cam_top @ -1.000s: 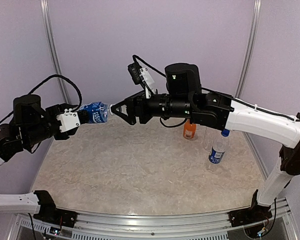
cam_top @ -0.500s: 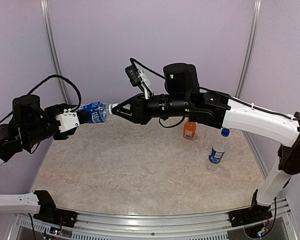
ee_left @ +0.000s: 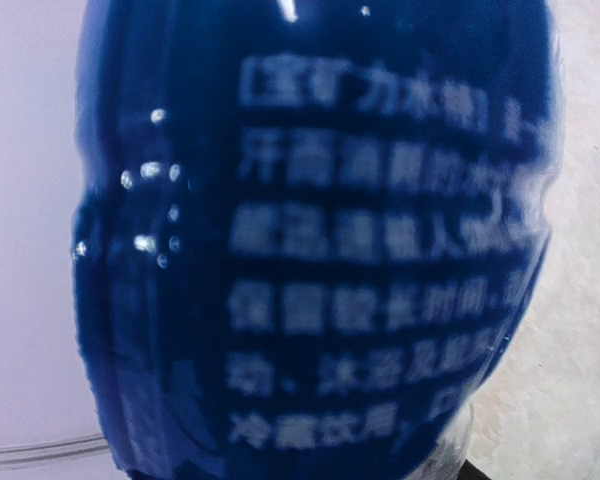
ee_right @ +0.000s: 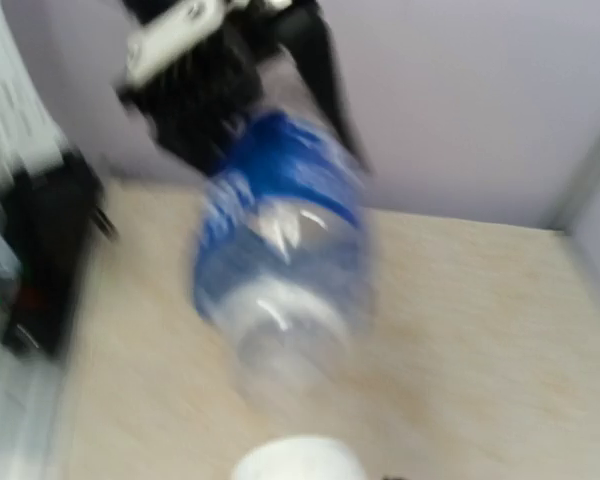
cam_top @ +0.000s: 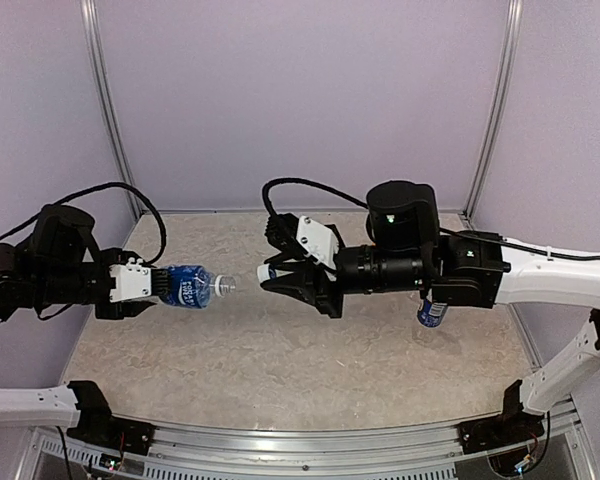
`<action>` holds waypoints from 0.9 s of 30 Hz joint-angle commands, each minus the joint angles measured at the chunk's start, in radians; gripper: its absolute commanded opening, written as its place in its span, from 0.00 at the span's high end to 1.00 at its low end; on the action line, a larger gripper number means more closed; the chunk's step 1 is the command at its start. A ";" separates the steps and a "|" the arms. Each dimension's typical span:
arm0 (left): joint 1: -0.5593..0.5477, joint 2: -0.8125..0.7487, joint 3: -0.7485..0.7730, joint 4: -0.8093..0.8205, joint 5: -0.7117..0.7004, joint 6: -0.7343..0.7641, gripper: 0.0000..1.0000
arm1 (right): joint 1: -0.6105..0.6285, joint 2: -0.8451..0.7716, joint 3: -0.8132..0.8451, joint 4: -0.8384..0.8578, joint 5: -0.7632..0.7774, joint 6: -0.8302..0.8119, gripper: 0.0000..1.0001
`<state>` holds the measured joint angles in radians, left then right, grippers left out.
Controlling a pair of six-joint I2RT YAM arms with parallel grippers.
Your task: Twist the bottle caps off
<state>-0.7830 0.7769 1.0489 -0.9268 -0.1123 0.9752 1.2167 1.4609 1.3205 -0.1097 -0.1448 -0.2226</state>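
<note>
A clear bottle with a blue label (cam_top: 188,287) lies level in the air, and my left gripper (cam_top: 158,285) is shut on its base end. Its neck (cam_top: 223,284) points right. The blue label (ee_left: 320,250) fills the left wrist view. My right gripper (cam_top: 268,277) is shut on a small white cap (cam_top: 265,271), a short gap to the right of the neck. The blurred right wrist view has that cap (ee_right: 298,462) at the bottom edge and the bottle (ee_right: 280,255) beyond it. A second blue-labelled bottle (cam_top: 429,314) stands half hidden behind my right arm.
The beige tabletop (cam_top: 280,370) lies below both arms. Purple walls with metal posts (cam_top: 108,120) close in the back and sides. A rail (cam_top: 310,440) runs along the near edge by the arm bases.
Both arms have come down lower over the table. My right gripper has shut on the cap and drawn back to the right, so the cap is now apart from the bottle's neck.
</note>
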 commanded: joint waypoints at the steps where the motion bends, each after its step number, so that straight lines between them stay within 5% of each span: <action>1: 0.011 0.004 0.017 -0.324 0.072 -0.084 0.69 | -0.008 -0.144 -0.084 -0.001 0.162 -0.332 1.00; 7: 0.021 -0.009 -0.024 -0.278 0.077 -0.112 0.70 | -0.002 -0.179 -0.112 -0.017 0.315 -0.326 1.00; 13: 0.086 -0.017 0.004 -0.046 0.074 -0.300 0.69 | -0.037 0.122 0.157 -0.344 0.627 0.080 1.00; 16: 0.143 -0.015 0.079 -0.004 0.155 -0.502 0.69 | -0.088 0.291 0.311 -0.538 0.546 0.300 1.00; 21: 0.244 -0.023 0.229 -0.048 0.453 -0.745 0.68 | -0.129 0.518 0.475 -0.672 0.393 0.443 1.00; 27: 0.290 -0.041 0.291 -0.049 0.568 -0.801 0.66 | -0.134 0.742 0.637 -0.869 0.359 0.480 1.00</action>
<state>-0.5102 0.7425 1.3148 -0.9775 0.3206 0.2726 1.0782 2.1162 1.8732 -0.7757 0.2665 0.1730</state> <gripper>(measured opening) 0.507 0.240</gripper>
